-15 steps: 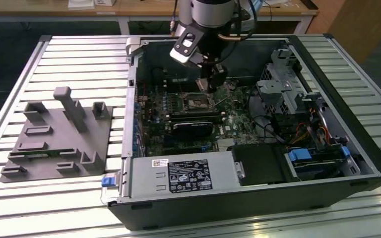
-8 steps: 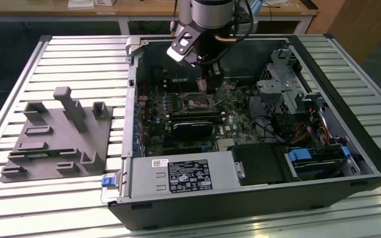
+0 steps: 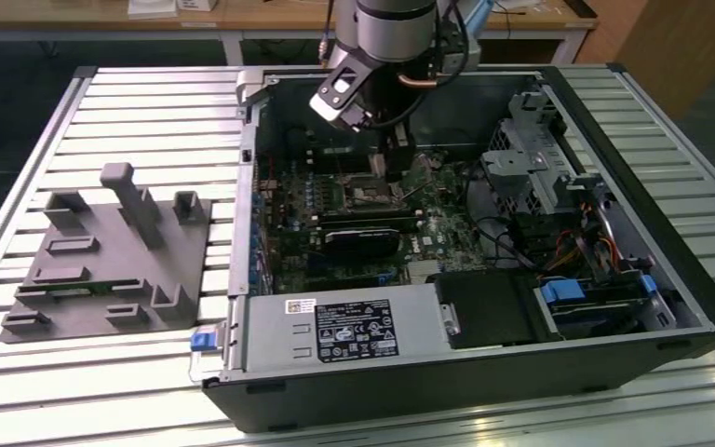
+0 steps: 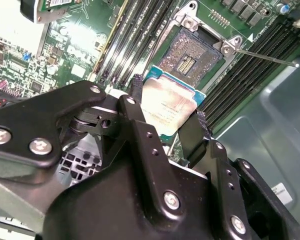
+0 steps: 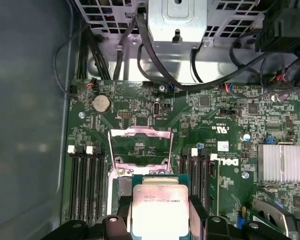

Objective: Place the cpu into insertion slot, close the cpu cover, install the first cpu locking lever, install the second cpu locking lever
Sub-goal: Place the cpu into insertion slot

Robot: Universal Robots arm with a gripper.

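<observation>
cpu [image 4: 167,107] is clamped by two opp. edges betw. the black fingers [image 4: 192,136], pale face toward both wrist cams. It hangs just short of the insertion slot [image 4: 190,52], not seated. The slot's dark contact field lies bare, w/ its grey rim clear all round. cpu cover [image 5: 140,132] stands raised at the slot's far side, so the room over the slot is free. Long memory slots [image 5: 85,185] flank it close on both sides. gripper [image 3: 385,166] hangs upper centre of the exterior frame, inside the pc case [image 3: 395,382]; jaws narrow, cpu-wide. Grey fixture plate [image 3: 109,251] sits well apart, frame left.
</observation>
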